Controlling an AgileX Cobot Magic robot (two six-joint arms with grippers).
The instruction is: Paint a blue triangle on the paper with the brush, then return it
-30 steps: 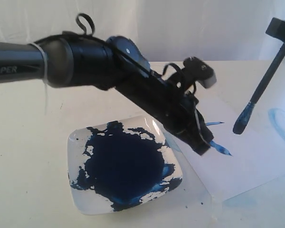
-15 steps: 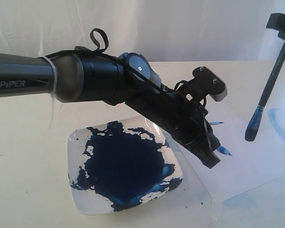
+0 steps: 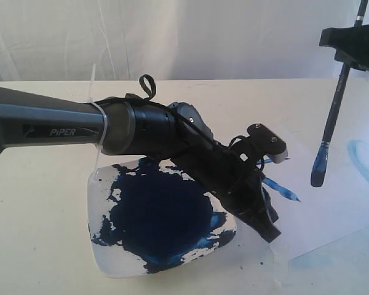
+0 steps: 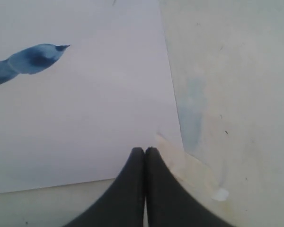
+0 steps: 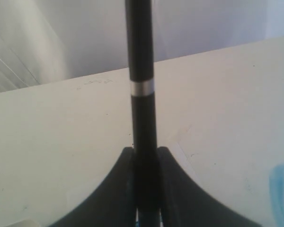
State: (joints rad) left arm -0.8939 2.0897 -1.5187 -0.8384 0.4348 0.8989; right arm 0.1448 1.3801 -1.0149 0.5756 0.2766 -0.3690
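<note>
The paper (image 3: 338, 203) lies flat to the right of the plate and carries only two short dark blue strokes (image 3: 283, 190); no blue triangle shows. My left gripper (image 3: 270, 230) is shut and empty, its tips down at the paper's near corner (image 4: 145, 150). The wrist view shows the sheet (image 4: 85, 113) and a stroke (image 4: 31, 59) beyond them. My right gripper (image 3: 347, 49) is shut on the brush (image 3: 332, 114) and holds it nearly upright above the paper, its blue bristles (image 3: 318, 171) hanging clear. In the right wrist view the black handle (image 5: 141, 56) with its silver band (image 5: 142, 87) rises between the fingers (image 5: 144, 156).
A white square plate (image 3: 101, 246) smeared with dark blue paint (image 3: 160, 215) sits left of the paper, partly under my left arm (image 3: 141, 132). A pale blue curved smear (image 3: 364, 157) marks the table at the far right. A white backdrop stands behind the cream table (image 3: 37, 203).
My left gripper has dropped lower, down to the paper's near corner, and the arm has swung in. The right gripper has tilted the brush more upright, still shut on it.
</note>
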